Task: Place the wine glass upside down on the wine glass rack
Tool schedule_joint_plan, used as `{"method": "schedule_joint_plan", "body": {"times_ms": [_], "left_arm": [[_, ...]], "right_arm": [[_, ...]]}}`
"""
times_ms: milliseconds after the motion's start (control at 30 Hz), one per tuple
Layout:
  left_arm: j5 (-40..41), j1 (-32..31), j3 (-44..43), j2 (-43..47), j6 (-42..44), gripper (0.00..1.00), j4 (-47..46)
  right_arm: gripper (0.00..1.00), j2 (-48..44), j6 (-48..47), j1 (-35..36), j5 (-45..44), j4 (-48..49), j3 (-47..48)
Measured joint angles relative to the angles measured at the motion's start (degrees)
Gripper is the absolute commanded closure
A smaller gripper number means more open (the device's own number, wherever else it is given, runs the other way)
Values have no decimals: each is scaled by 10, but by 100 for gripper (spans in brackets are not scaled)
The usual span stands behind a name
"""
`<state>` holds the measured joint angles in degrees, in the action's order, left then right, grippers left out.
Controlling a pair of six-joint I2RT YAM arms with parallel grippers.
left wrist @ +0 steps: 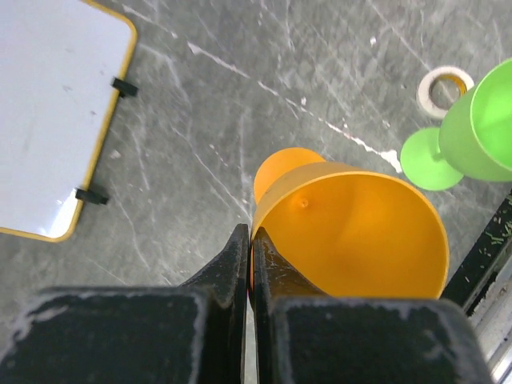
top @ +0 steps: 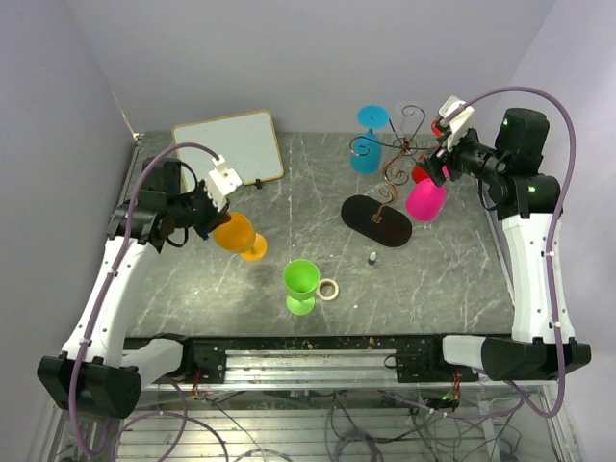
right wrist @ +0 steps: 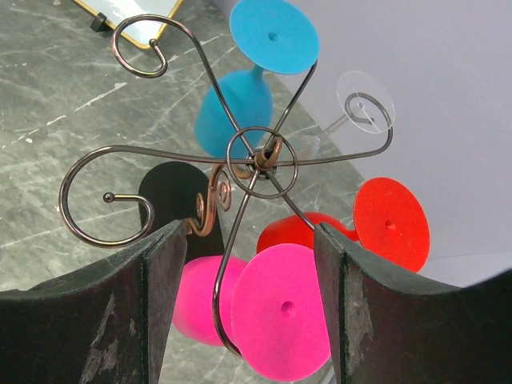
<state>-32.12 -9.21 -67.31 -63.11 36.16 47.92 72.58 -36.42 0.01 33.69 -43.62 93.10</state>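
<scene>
The wine glass rack (top: pixel 397 146) is a dark wire stand with curled hooks on a black oval base (top: pixel 375 220); its hub shows in the right wrist view (right wrist: pixel 261 158). A pink glass (top: pixel 425 200) hangs upside down on a hook, its foot (right wrist: pixel 282 308) between my right gripper's (right wrist: pixel 250 234) open jaws, not gripped. Blue (right wrist: pixel 272 36), red (right wrist: pixel 390 221) and clear (right wrist: pixel 365 99) glasses also hang there. My left gripper (left wrist: pixel 250 238) is shut on the rim of an orange glass (left wrist: pixel 360 232), held tilted at the left (top: pixel 238 234). A green glass (top: pixel 301 283) stands upright.
A white board with a yellow frame (top: pixel 229 147) lies at the back left. A roll of tape (top: pixel 329 289) lies beside the green glass, and a small dark item (top: pixel 372 258) lies in front of the rack base. The table's metal front rail (top: pixel 308 348) runs along the near edge.
</scene>
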Motion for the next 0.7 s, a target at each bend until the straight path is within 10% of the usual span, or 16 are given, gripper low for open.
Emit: {"method": "schedule_joint_plan", "body": {"times_ms": [700], "left_arm": [[-111, 1, -202, -7, -118, 93, -76]], "right_arm": [[35, 3, 35, -1, 63, 0, 11]]}}
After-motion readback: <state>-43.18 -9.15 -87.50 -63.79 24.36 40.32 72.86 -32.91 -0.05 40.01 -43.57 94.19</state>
